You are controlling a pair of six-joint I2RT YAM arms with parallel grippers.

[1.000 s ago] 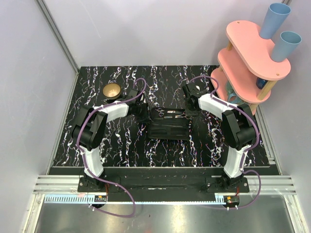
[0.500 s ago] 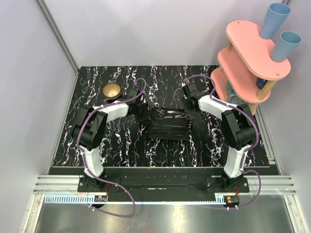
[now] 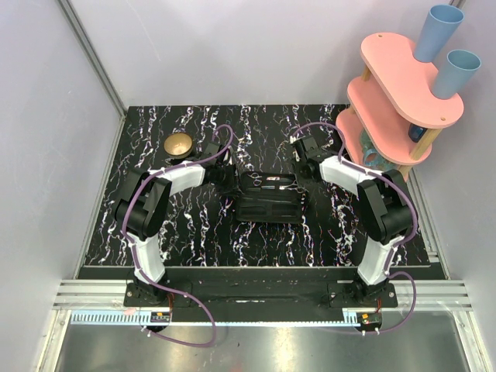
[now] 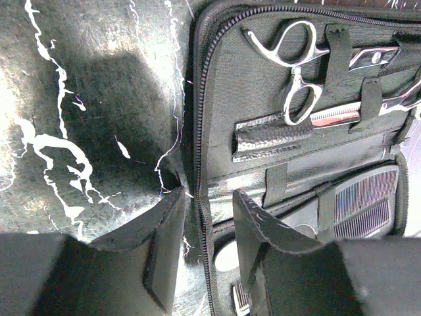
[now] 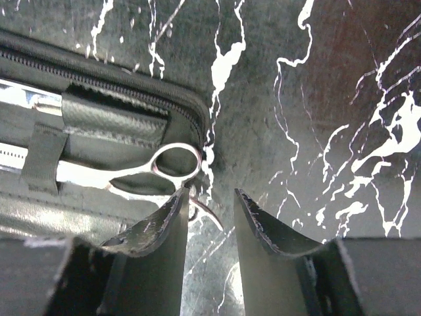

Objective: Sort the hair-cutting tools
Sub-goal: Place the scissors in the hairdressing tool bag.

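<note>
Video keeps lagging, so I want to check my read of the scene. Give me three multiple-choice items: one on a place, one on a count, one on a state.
1. Where is the bowl?
A) far left part of the table
B) inside the case
C) on the shelf

2. How many blue cups stand on top of the pink shelf?
A) one
B) two
C) four

3. The black case is:
A) zipped shut
B) lying open, scissors strapped inside
C) standing on edge

Answers:
1 A: it sits on the bare table, near the far left corner.
2 B: two show in the top view.
3 B: both wrist views show the lining and straps.
</note>
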